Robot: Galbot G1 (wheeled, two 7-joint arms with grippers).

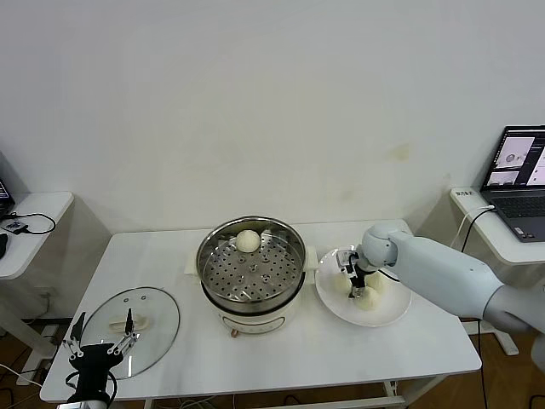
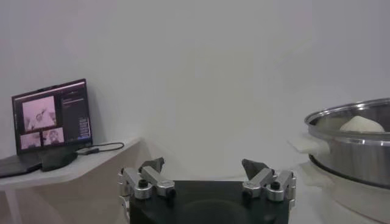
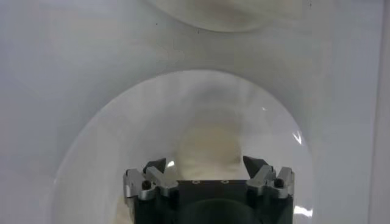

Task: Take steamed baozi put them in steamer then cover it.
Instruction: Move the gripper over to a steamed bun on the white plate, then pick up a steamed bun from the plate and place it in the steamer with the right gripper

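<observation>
The steamer (image 1: 251, 271) stands mid-table, uncovered, with one baozi (image 1: 248, 241) on its perforated tray; both also show in the left wrist view, steamer (image 2: 356, 149) and baozi (image 2: 362, 125). More baozi (image 1: 370, 298) lie on the white plate (image 1: 392, 313) to its right. My right gripper (image 1: 352, 284) is down over the plate. In the right wrist view it (image 3: 206, 165) is open, with a baozi (image 3: 207, 143) between its fingers. The cover (image 1: 149, 315) lies flat at the table's front left. My left gripper (image 1: 98, 348) is open and empty well above the table, as the left wrist view (image 2: 204, 167) shows.
A laptop (image 1: 519, 183) sits on a side table at the right. Another small table (image 1: 30, 217) with cables stands at the left. The plate's surface (image 3: 91, 164) shows in the right wrist view.
</observation>
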